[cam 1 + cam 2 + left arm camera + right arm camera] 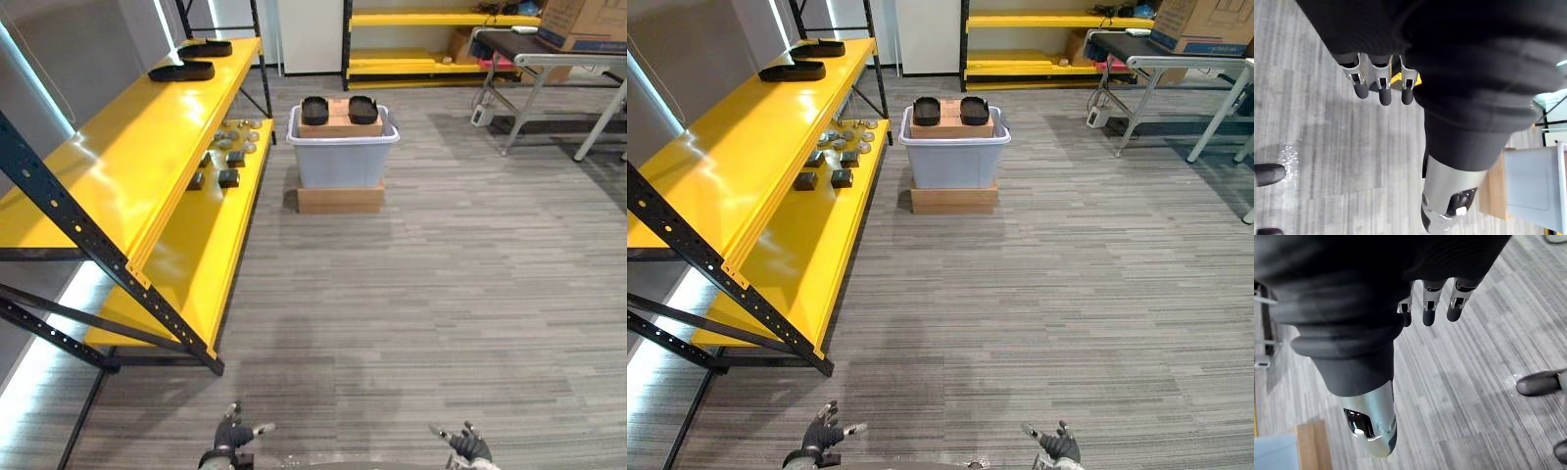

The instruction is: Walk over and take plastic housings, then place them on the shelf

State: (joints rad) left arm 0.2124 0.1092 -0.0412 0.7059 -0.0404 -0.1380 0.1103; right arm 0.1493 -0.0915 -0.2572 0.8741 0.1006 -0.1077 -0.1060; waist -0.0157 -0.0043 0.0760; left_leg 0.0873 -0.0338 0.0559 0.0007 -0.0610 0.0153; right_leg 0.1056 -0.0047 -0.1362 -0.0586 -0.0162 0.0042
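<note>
1. Two black plastic housings (314, 111) sit side by side on a cardboard slab (339, 126) that lies across the top of a grey bin (341, 162), in the upper middle of the frame.
2. We see the bin resting on a flat cardboard box (339, 199), which stands on the striped grey floor (421, 313).
3. Along the left side of the frame runs a yellow shelf (118, 166). On its top level, near the upper left corner, lies another pair of black housings (182, 70).
4. On the lower level of that shelf we make out a cluster of small dark and grey parts (227, 147), just left of the bin.
5. Our left hand (233, 432) shows at the bottom edge, left of centre. Its fingers (1382, 85) are straight and apart, holding nothing.
6. Our right hand (468, 446) shows at the bottom edge, right of centre. Its fingers (1430, 308) are likewise relaxed and hold nothing.
7. Both hands hang over the floor, well apart from the bin and the shelf.
8. In the upper right corner we see a worktop (549, 60) carrying a cardboard carton (583, 22).
</note>
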